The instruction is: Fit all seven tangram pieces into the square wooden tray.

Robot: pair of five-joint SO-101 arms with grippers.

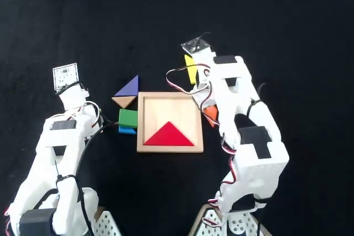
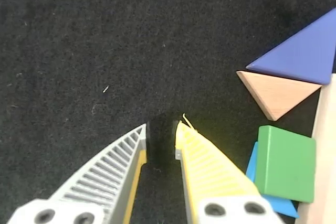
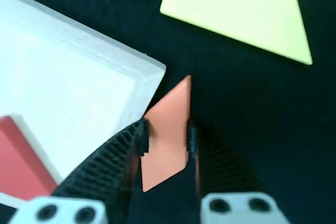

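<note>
The square wooden tray (image 1: 170,99) lies mid-table with a red triangle (image 1: 168,135) inside it. My right gripper (image 3: 165,129) is partly open around an orange piece (image 3: 167,140), (image 1: 211,115) just off the tray's corner (image 3: 131,72), with a yellow piece (image 3: 236,9), (image 1: 191,69) beyond it. Left of the tray lie a blue-violet triangle (image 2: 299,56), a tan triangle (image 2: 275,93), and a green square (image 2: 286,163) resting on a blue piece (image 2: 257,171). My left gripper (image 2: 163,127) is low over the bare mat beside them, its fingers slightly open with nothing between them.
A black mat covers the table. The left arm (image 1: 61,147) stands at the front left and the right arm (image 1: 249,147) at the front right, partly over the tray's right side. Cables trail from both arms near the pieces.
</note>
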